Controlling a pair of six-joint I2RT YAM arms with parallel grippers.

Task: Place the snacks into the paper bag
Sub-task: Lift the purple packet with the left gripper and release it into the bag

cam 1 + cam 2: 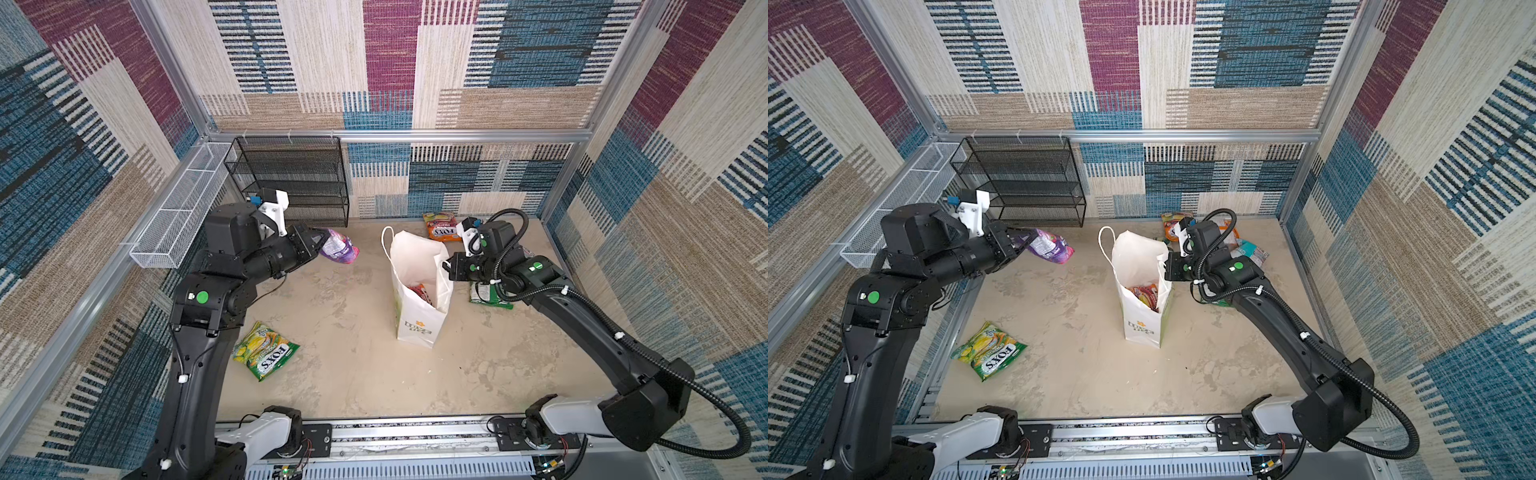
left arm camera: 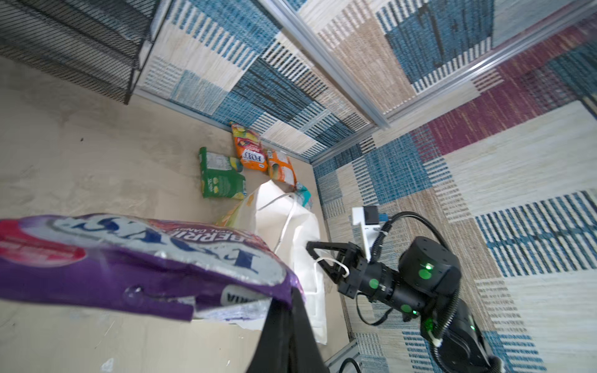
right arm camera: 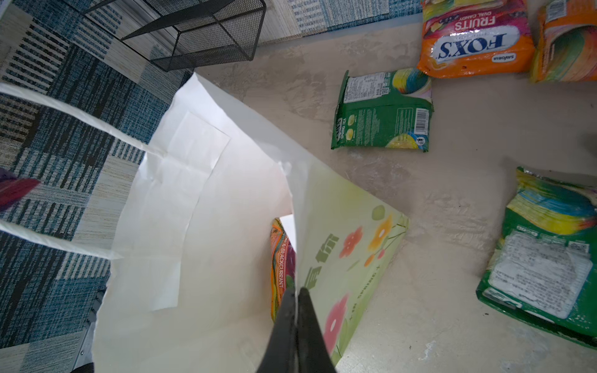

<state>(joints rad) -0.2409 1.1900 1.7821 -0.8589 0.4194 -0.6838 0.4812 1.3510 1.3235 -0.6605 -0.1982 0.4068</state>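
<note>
- Two grippers, both busy: left gripper [image 1: 318, 242] is clamping one end of the purple packet [image 1: 341, 248], which is sticking out past the jaws and hanging clear of the table [image 1: 353, 374]
- right gripper [image 3: 296, 292] is pinching the top edge of the paper bag [image 3: 193, 210], jaws squeezed tight with the flowery side wall between them
- bag is standing upright and open between the two sets of jaws, well apart from the left ones
- orange-red packet [image 3: 281, 258] is sitting inside the bag, just below the right jaws
- green packet [image 1: 490, 296] is lying under the right wrist, orange FOX'S packet [image 1: 440, 226] is lying beyond the right jaws by the wall, and yellow-green FOX'S packet [image 1: 266, 351] is lying well in front of the left jaws
</note>
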